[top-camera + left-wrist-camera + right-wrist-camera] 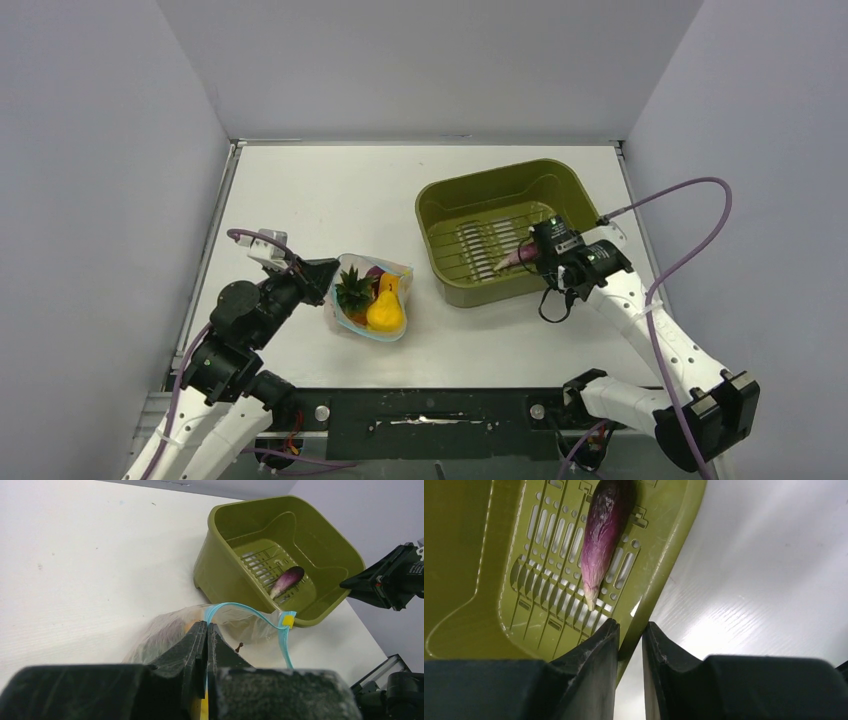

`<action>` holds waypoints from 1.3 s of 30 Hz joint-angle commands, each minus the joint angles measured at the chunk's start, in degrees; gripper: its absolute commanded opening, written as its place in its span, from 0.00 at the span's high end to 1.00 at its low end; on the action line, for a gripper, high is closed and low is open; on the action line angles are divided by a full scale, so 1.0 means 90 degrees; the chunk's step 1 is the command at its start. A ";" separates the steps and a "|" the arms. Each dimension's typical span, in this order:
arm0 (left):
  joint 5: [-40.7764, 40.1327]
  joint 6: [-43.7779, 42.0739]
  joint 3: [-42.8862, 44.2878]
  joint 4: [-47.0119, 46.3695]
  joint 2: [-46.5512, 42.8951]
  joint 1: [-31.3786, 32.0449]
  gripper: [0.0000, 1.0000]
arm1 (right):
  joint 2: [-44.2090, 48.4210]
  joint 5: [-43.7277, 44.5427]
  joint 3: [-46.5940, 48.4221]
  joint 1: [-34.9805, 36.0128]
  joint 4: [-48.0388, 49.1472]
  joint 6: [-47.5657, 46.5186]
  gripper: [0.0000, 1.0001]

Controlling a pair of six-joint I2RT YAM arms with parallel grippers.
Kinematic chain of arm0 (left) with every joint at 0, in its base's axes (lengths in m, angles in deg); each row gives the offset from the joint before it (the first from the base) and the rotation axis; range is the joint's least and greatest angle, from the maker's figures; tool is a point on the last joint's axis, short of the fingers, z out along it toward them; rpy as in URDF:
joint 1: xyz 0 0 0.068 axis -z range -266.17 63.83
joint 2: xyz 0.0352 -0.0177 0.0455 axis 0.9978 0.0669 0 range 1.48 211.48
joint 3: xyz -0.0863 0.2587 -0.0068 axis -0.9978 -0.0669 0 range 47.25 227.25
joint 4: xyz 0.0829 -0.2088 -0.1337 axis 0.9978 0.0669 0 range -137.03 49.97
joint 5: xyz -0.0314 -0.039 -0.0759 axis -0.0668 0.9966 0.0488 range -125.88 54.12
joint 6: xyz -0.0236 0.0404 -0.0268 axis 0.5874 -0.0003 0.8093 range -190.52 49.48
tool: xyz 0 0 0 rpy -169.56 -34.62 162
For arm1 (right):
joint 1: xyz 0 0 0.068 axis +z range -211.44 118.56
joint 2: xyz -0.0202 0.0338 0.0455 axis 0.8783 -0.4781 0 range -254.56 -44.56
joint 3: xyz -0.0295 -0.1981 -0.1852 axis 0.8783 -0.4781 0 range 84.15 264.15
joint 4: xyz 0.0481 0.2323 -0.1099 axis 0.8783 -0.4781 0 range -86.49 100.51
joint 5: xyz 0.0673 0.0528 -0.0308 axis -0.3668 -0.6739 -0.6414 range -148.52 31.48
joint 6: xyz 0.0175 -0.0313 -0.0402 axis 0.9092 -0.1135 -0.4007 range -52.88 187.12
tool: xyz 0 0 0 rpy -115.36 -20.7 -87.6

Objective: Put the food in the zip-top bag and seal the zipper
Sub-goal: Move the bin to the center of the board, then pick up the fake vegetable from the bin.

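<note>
The clear zip-top bag (400,272) lies open on the table left of centre. It holds a green leafy-topped fruit (352,288), a yellow piece (386,312) and a purple-pink piece (374,274). My left gripper (325,272) (206,626) is shut on the bag's mouth edge. The teal zipper (250,611) arcs out from between its jaws to a yellow slider (288,620). A purple eggplant-like food (601,535) (286,578) lies on the slotted floor of the olive basin (480,180). My right gripper (630,625) (525,257) straddles the basin's near-right rim (674,545), jaws drawn narrow round it.
The olive basin (250,502) stands right of the bag, a hand's width away. Grey walls enclose the table on three sides. The right arm's cable (690,190) loops above the table's right edge.
</note>
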 commanded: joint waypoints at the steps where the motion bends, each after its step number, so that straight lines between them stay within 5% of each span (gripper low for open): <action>1: -0.0109 -0.0090 0.0106 -0.0150 -0.0113 0.0016 1.00 | 0.0354 0.0497 0.0160 -0.0076 0.0487 -0.2060 0.83; 5: -0.0058 -0.0176 0.0101 -0.0194 -0.0087 0.0011 1.00 | 0.0371 0.0085 0.0079 -0.0279 0.0955 -0.3296 0.92; 20: -0.0131 -0.0247 0.0153 0.0031 -0.0289 0.0016 1.00 | -0.0376 -0.2270 0.0182 -0.1938 0.1897 -0.8003 0.88; 33: 0.0086 -0.0623 0.0244 -0.0063 -0.0055 0.0016 1.00 | -0.1105 -0.2038 0.0827 -0.2119 0.2448 -0.9254 0.77; 39: 0.0066 -0.1088 0.0052 -0.0271 -0.0305 0.0016 1.00 | -0.1418 -0.1398 0.1372 -0.2114 0.2082 -0.8745 0.49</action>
